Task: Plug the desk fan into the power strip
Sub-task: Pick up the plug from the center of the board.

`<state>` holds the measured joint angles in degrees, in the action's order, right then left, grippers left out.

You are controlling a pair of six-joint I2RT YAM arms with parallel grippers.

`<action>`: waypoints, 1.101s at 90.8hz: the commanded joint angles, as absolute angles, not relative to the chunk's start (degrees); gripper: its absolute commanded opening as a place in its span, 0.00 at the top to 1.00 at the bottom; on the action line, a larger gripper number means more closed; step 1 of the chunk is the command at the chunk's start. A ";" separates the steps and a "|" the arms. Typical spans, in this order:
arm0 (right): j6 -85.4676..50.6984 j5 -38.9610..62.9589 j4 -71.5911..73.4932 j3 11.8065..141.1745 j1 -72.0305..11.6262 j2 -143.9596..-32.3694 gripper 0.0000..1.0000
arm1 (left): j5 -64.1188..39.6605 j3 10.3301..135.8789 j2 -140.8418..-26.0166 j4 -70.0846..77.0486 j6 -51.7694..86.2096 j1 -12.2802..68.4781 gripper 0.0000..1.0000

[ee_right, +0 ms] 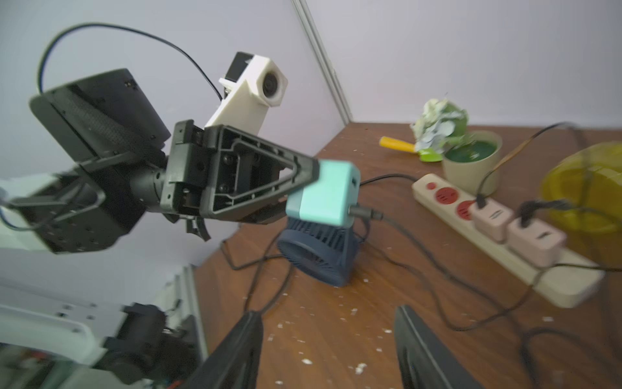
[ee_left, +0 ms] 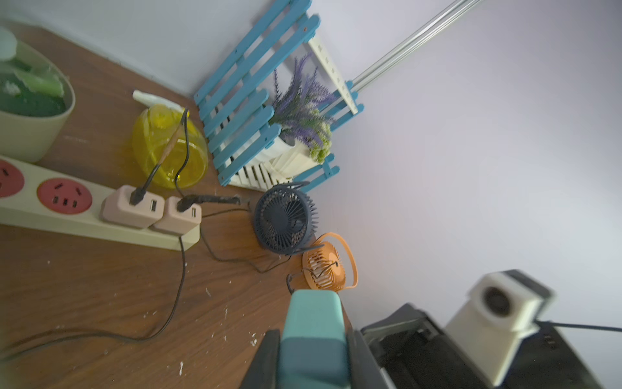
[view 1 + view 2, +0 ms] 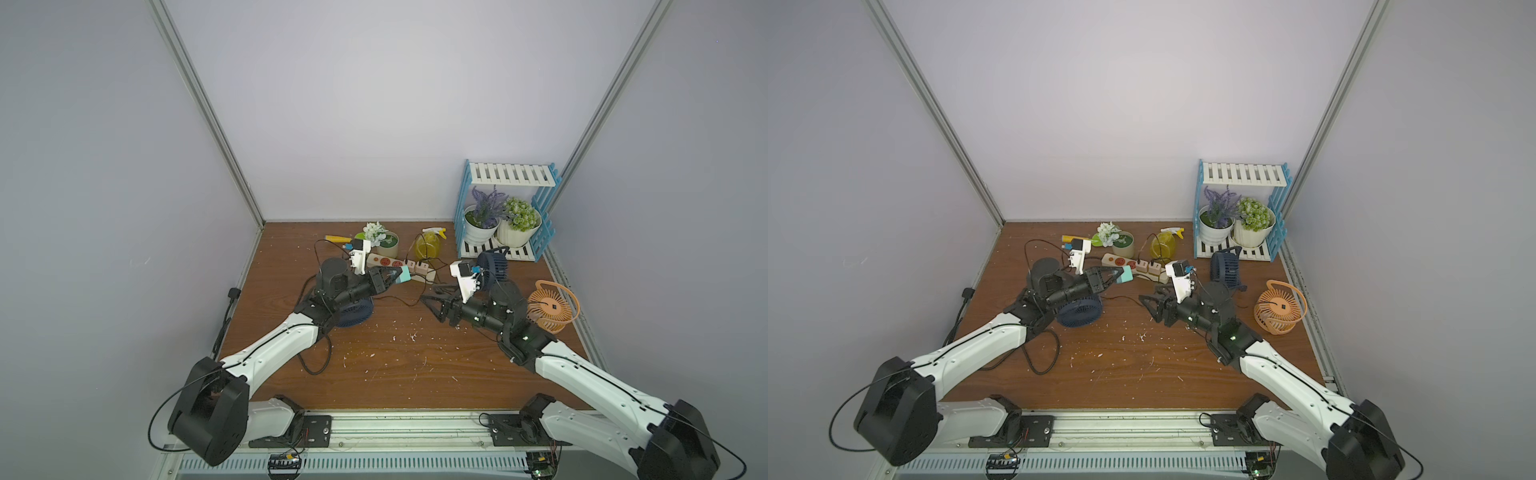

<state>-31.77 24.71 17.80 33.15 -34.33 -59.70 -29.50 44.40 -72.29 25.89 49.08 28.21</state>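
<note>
We judge the teal adapter point(image 1: 323, 192) light, rigid, slick; our left gripper point(image 3: 397, 277) clamps its flat sides near the power strip point(image 1: 424, 187), our right gripper point(image 1: 331, 352) spread empty

I see soft, even light from overhead in both top views. The far wall point(image 3: 374, 104) glows brightest at its middle, and the arms cast only faint shadows on the bench point(image 3: 395, 365). The frame posts bow toward the edges. Both wrist views are smeared: the teal adapter point(image 2: 313, 336) is out of focus and the right pincer point(image 1: 326, 320) is a dark blur.
</note>
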 commanded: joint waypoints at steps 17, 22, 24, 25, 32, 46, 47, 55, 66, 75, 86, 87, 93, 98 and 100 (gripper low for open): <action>-61.12 36.95 53.60 33.22 -32.04 -71.86 0.36 | -34.82 45.61 -68.38 33.15 50.49 29.51 0.88; -64.45 38.71 59.50 34.36 -31.41 -74.55 0.36 | -36.73 45.46 -67.79 33.26 50.37 29.68 0.88; -65.44 39.49 61.35 34.76 -31.12 -75.46 0.35 | -37.09 45.20 -67.42 33.30 50.36 29.77 0.88; -65.81 39.92 62.23 34.96 -30.99 -75.65 0.35 | -37.18 45.06 -67.28 33.35 50.41 29.82 0.88; -67.01 42.06 65.20 36.23 -29.99 -77.27 0.35 | -37.25 44.42 -66.16 33.61 50.49 29.97 0.88; -63.15 44.44 59.31 38.92 -29.22 -76.56 0.39 | -40.11 44.77 -65.64 35.02 50.39 30.50 0.88; -63.00 44.59 59.01 39.10 -29.20 -76.47 0.40 | -40.27 44.84 -65.65 35.05 50.38 30.59 0.88; -62.69 45.74 57.83 40.69 -28.87 -75.76 0.44 | -41.64 45.23 -65.91 35.15 50.20 30.91 0.88; -63.60 48.67 58.08 42.24 -28.83 -75.84 0.51 | -41.85 45.56 -66.55 36.06 50.48 31.27 0.88; -64.78 50.05 60.75 41.79 -28.74 -75.79 0.63 | -41.60 45.50 -67.17 37.60 51.30 31.37 0.89; -66.98 50.34 64.59 40.82 -28.59 -75.93 0.77 | -40.92 44.89 -67.76 39.51 52.23 31.45 0.89; -67.15 50.35 64.81 40.80 -28.58 -76.02 0.78 | -40.94 44.86 -67.81 39.62 52.26 31.50 0.89; -67.78 50.66 65.85 40.86 -28.34 -76.20 0.87 | -41.10 44.80 -68.08 39.80 52.17 31.60 0.89; -67.73 50.68 66.10 40.87 -27.87 -76.25 0.93 | -40.81 44.47 -68.07 39.89 52.02 31.56 0.87; -67.51 50.64 66.12 40.91 -27.62 -76.13 0.95 | -40.53 44.25 -68.04 39.77 51.92 31.53 0.83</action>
<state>-66.98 48.86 61.14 41.01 -28.27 -77.03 -41.01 44.42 -67.75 37.80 51.66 31.16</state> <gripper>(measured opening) 0.297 0.272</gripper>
